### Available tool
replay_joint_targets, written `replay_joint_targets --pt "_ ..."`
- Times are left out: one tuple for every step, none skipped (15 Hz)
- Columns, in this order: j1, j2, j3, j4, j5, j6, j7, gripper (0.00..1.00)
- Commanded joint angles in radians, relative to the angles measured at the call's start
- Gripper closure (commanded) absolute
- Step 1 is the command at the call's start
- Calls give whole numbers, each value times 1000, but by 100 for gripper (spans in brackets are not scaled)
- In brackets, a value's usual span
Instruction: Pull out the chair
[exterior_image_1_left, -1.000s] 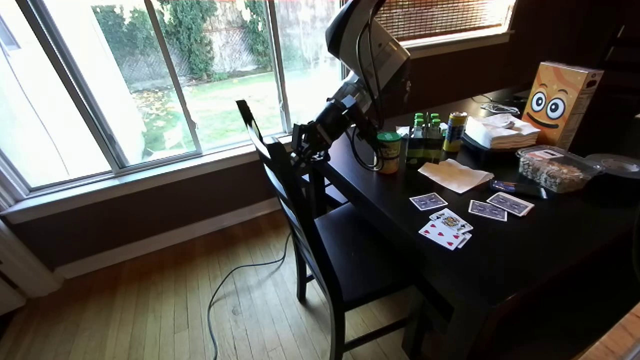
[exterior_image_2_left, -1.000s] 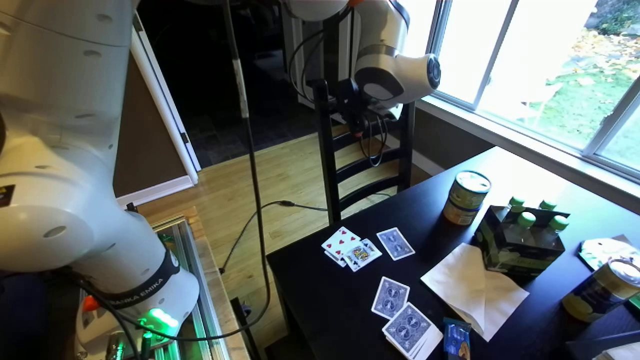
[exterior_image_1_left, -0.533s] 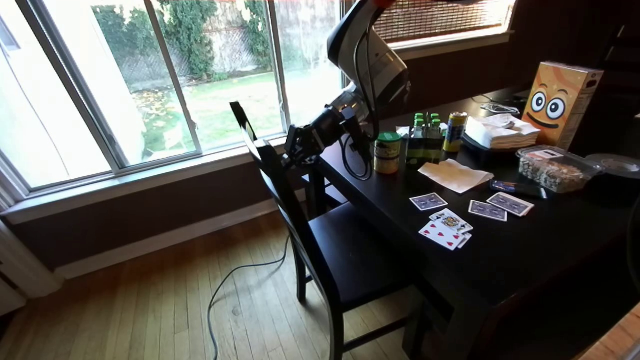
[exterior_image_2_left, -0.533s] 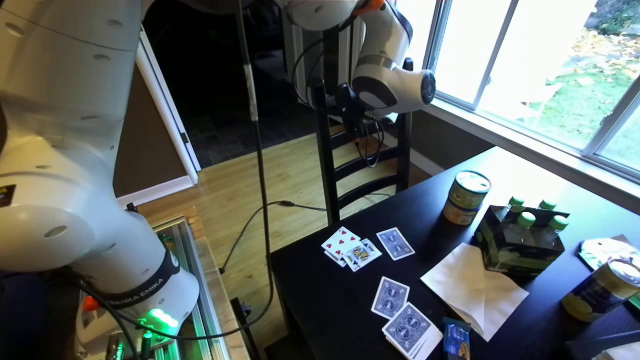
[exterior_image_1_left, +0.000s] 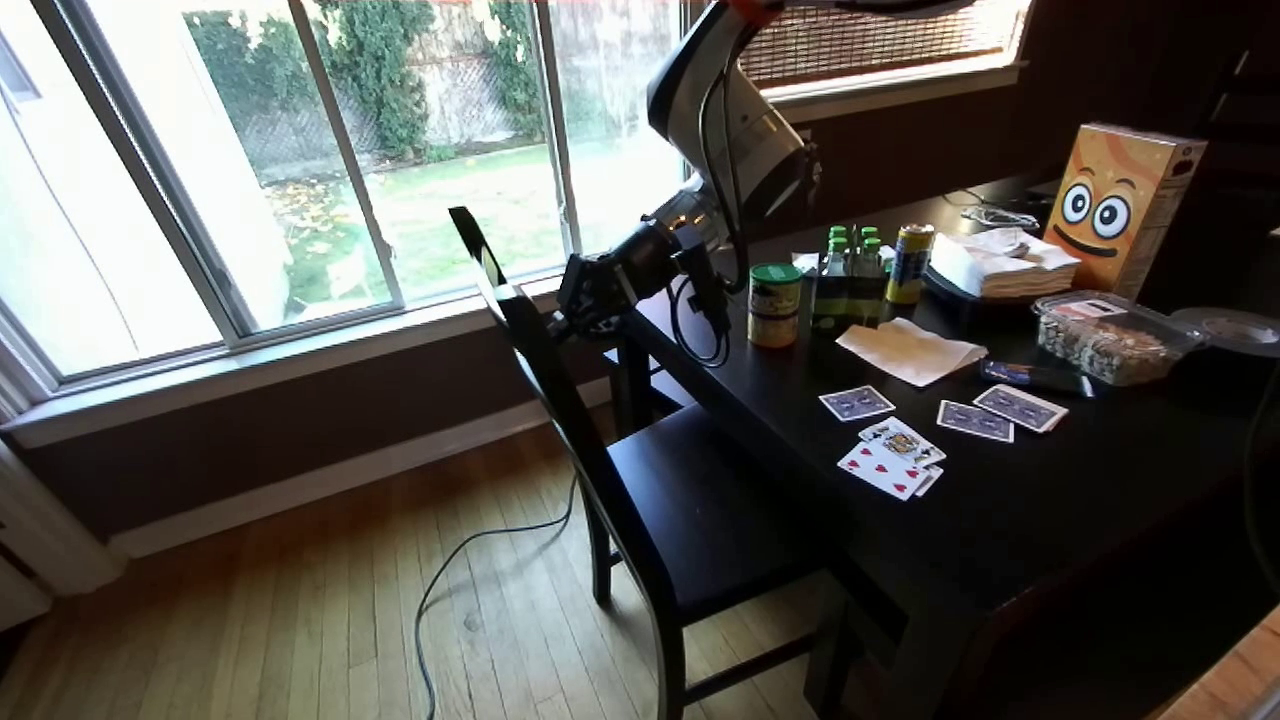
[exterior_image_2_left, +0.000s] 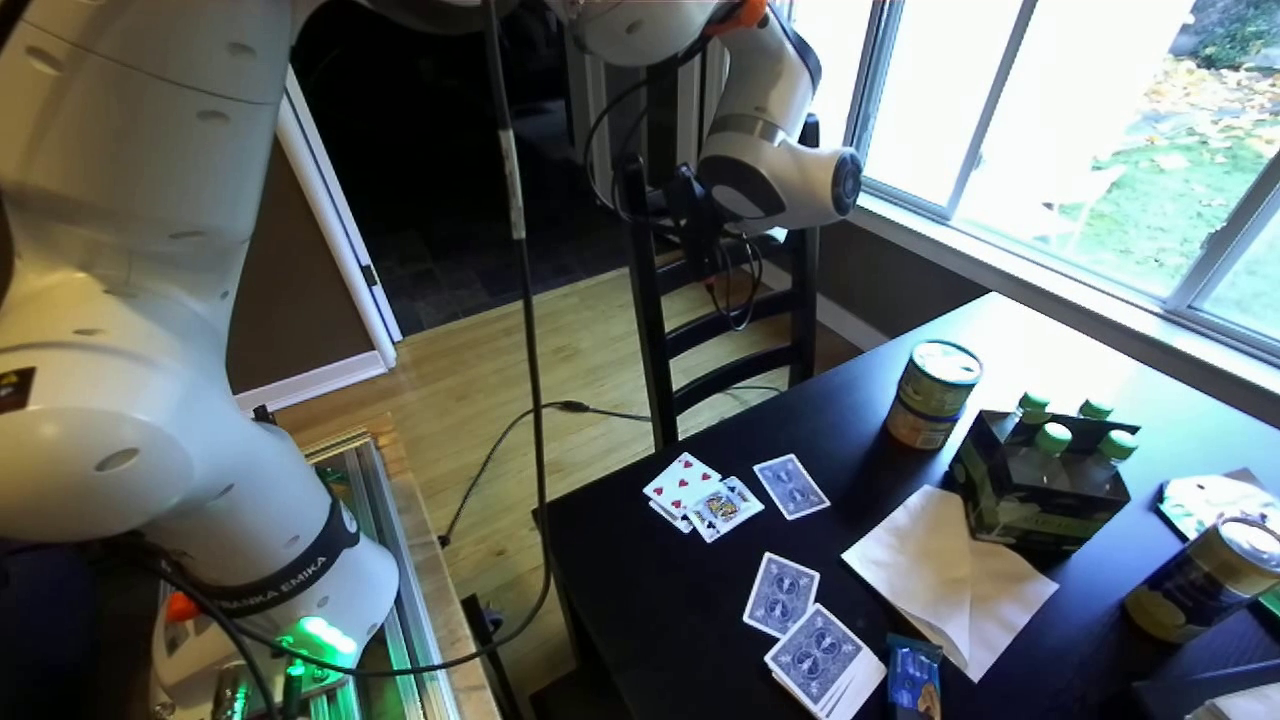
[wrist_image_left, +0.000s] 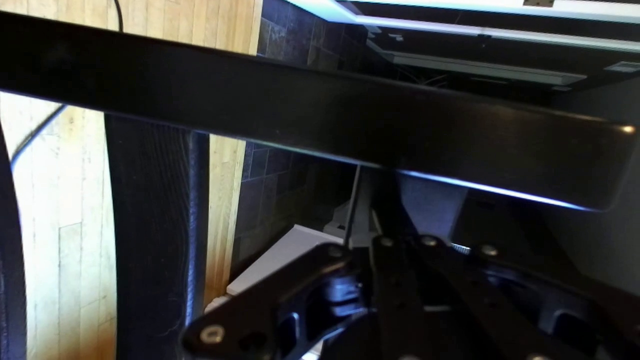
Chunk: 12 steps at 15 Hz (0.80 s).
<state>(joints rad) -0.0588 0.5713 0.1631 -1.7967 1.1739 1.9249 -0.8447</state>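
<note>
Near the window (exterior_image_1_left: 330, 170), the chair (exterior_image_1_left: 685, 510) stands upright on the floor (exterior_image_1_left: 300, 610), its seat reaching the edge of the dark counter (exterior_image_1_left: 1080, 500). The gripper (exterior_image_1_left: 560, 322) is at the chair's slatted back, fingers tight together; from here I can't make out whether the tips touch the wood. On the counter sit cards (exterior_image_1_left: 900, 443), bottles (exterior_image_1_left: 838, 264), a green-lidded can (exterior_image_1_left: 775, 312) and an orange box (exterior_image_1_left: 1112, 215).

On the dark wooden table (exterior_image_1_left: 1080, 510), a tall orange cardboard box with a cartoon face (exterior_image_1_left: 1110, 225) stands near a clear plastic tub (exterior_image_1_left: 1115, 340). A green-lidded round canister (exterior_image_1_left: 775, 308) stands near a dark cardboard carton (exterior_image_2_left: 1040, 505) holding four green-capped bottles (exterior_image_2_left: 1053, 440). A creased white paper sheet (exterior_image_2_left: 940, 590) lies between the carton and blue-backed playing cards (exterior_image_2_left: 815, 655). A wide grey-framed window (exterior_image_1_left: 352, 165) sits above the pale plank floor (exterior_image_1_left: 300, 600).
</note>
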Motion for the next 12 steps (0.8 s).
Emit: replay_joint_targets --pt "42 3 -14 16 37 8 1 100" --pt "47 -3 -21 12 28 17 11 100" --pt "58 -13 -32 5 12 35 34 100" --pt "65 -22 -40 1 -1 42 50 100" --pt "75 -30 -51 -4 -15 61 73 100" --pt "84 -36 -60 -7 -29 74 98 100" --pt "98 -41 -70 -10 -52 94 126 100" --pt "108 -48 -76 -12 -74 105 160 100" --pt "115 -53 -81 -13 -100 112 194 100" --pt "122 -59 -84 -13 -125 124 227 100" --pt "126 -63 -84 -13 -151 129 256 100" --pt "127 -66 -83 -11 -177 133 285 100"
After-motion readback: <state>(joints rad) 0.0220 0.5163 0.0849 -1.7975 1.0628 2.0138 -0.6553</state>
